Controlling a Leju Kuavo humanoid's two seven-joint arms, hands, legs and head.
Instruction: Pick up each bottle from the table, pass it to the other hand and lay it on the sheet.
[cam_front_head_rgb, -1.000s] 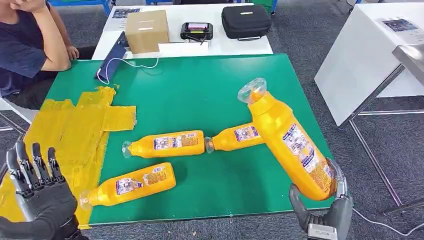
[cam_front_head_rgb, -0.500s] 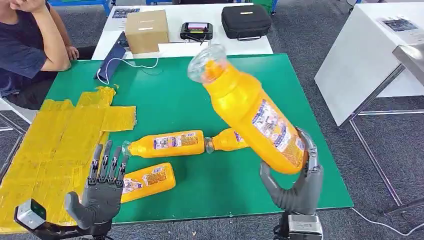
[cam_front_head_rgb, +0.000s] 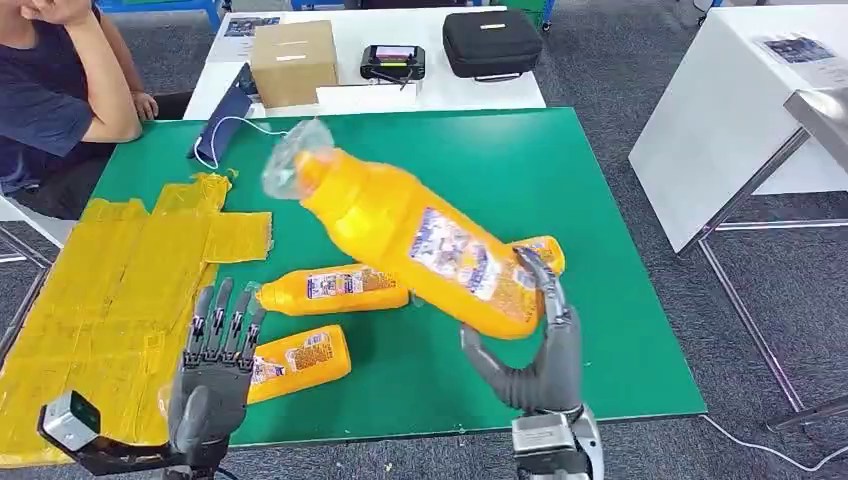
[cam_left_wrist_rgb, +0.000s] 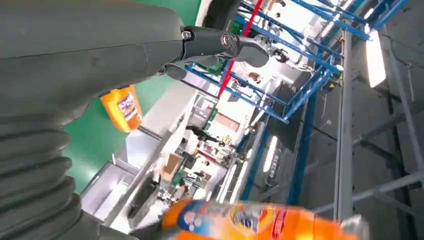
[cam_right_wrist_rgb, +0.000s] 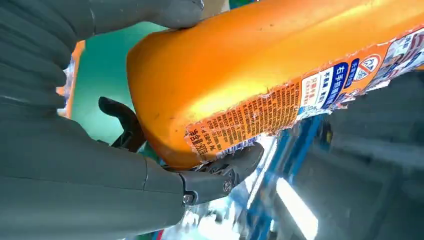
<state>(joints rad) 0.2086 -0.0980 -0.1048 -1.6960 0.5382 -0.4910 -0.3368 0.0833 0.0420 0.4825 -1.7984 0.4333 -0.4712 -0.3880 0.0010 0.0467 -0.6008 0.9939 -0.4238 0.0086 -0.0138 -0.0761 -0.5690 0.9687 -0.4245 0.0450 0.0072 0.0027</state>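
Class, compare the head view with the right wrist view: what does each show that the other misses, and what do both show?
Head view alone: the left hand with fingers spread, the yellow sheet, a cardboard box and a black case. Right wrist view alone: the fine print along the torn label edge. Both: the right hand gripping the raised orange bottle at its base.

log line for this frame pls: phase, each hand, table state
phase: handover approach | right hand: holds bottle aloft, cap end toward left | left hand: empty, fingers apart | table: three bottles lying | sheet: no bottle fully on it
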